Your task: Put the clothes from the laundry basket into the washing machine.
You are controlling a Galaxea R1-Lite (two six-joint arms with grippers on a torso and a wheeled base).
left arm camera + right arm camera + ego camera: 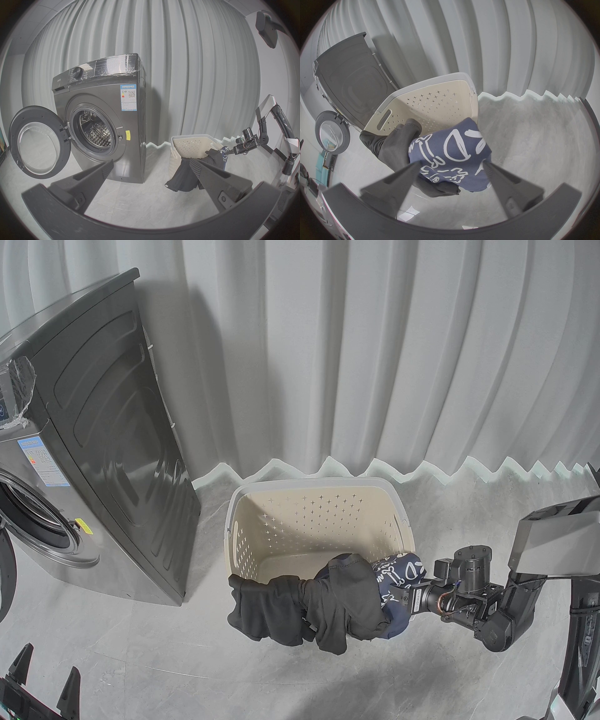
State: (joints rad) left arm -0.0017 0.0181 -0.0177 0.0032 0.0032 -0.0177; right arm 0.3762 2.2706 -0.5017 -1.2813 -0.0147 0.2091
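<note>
Black clothes (294,609) and a navy printed shirt (400,571) hung over the cream basket's (315,509) near rim, mostly outside it. The right claw (451,164) gaped wide around the shirt; the left claw (50,660) gaped empty near the washing machine (94,446), whose door stood open.

From the head, looks down on the cream perforated plastic laundry basket (315,515), close by, with the grey metal front-loading washing machine (106,427) at left. From the left wrist, faces both from low and farther off. From the right wrist, peers closely over the basket. Shares basket and machine across all three.
</note>
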